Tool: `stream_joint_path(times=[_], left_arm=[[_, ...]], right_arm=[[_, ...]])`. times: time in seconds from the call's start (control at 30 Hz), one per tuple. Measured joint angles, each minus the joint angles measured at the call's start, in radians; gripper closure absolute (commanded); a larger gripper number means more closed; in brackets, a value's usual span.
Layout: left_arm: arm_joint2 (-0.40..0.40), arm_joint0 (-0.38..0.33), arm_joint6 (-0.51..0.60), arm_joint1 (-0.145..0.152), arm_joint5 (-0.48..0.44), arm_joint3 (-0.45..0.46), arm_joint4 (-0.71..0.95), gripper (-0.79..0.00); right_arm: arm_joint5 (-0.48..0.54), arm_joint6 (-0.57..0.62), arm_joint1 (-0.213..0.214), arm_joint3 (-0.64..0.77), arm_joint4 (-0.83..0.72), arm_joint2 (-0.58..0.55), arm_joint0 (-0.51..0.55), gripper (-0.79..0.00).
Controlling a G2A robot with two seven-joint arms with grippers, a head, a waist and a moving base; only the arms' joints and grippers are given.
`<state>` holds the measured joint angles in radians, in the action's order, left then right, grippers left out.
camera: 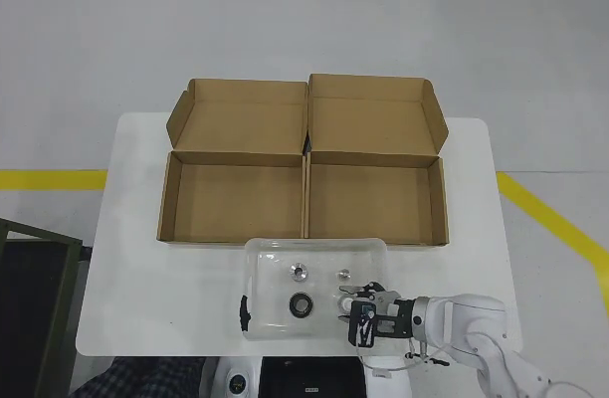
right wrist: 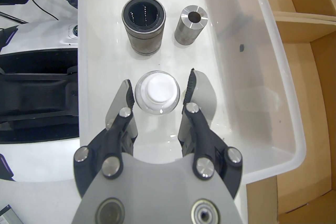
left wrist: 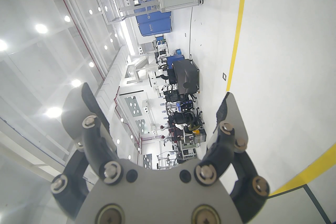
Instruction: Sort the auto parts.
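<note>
A clear plastic bin point(camera: 265, 251) stands at the table's front middle. In it are a dark ribbed bearing sleeve point(right wrist: 143, 25) point(camera: 302, 304) and, beside it, a silver metal cylinder point(right wrist: 191, 25) point(camera: 299, 270), both upright. A round clear part with a white centre point(right wrist: 157, 92) stands nearer my right gripper. My right gripper point(right wrist: 160, 78) point(camera: 346, 304) is inside the bin, open, with one finger on each side of that clear part and small gaps to it. My left gripper point(left wrist: 157, 91) is open and empty, pointing out at the room away from the table.
Two open cardboard boxes point(camera: 233, 202) point(camera: 374, 202) sit side by side just behind the bin, lids folded back. The nearer box's wall point(right wrist: 302, 25) runs close along the bin's rim point(right wrist: 278, 33). White table point(camera: 135, 259) lies free on both sides.
</note>
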<state>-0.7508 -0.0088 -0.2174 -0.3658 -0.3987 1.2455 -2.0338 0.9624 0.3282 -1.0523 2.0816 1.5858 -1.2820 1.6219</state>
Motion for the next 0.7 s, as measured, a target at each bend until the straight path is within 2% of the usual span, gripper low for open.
stream_joint_path(times=[0.07,0.2,0.43,0.7], left_arm=[[0.000,0.000,0.000,0.000,0.000,0.000,0.000,-0.785],[0.000,0.000,0.000,0.000,0.000,0.000,0.000,-0.785],[0.000,0.000,0.000,0.000,0.000,0.000,0.000,-0.785],[0.000,0.000,0.000,0.000,0.000,0.000,0.000,-0.785]], right_arm=[[0.001,0.000,0.002,0.003,0.004,0.004,-0.002,-0.206],[0.003,-0.009,0.006,0.029,0.001,-0.004,0.004,0.000],[-0.006,-0.051,0.014,0.058,-0.047,-0.044,0.015,0.000],[0.009,-0.149,0.021,0.055,-0.173,-0.085,0.016,0.000]])
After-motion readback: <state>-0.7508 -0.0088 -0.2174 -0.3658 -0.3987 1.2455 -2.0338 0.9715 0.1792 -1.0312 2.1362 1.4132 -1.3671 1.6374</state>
